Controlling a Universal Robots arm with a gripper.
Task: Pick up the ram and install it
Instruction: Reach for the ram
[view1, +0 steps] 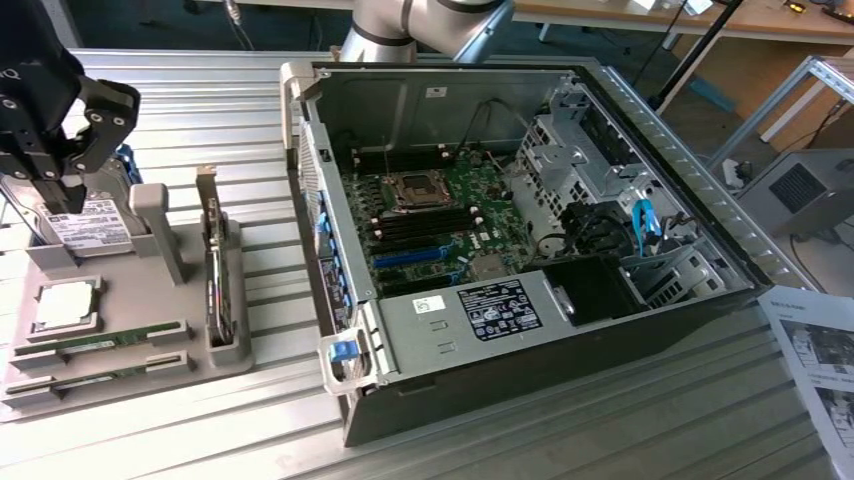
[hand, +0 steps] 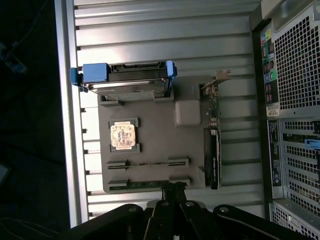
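Note:
Two long green ram sticks lie side by side in slots of the grey holder tray (view1: 160, 330): one (view1: 100, 341) (hand: 147, 163) further in, the other (view1: 94, 377) (hand: 145, 184) by the tray's near edge. They look alike. My gripper (view1: 60, 195) (hand: 172, 192) hangs above the tray at the exterior view's left, over the hard drive end, well clear of both sticks. Its fingers are shut with nothing between them. The open computer case (view1: 534, 250) shows the motherboard with its black memory slots (view1: 427, 225).
The tray also carries a square silver processor (view1: 64, 305) (hand: 122, 136), a hard drive (view1: 87, 230) (hand: 127, 80) with blue clips, and an upright expansion card (view1: 220, 290) (hand: 214, 150). Everything sits on a ribbed metal table (view1: 267, 420). Papers (view1: 817, 350) lie at the exterior view's right.

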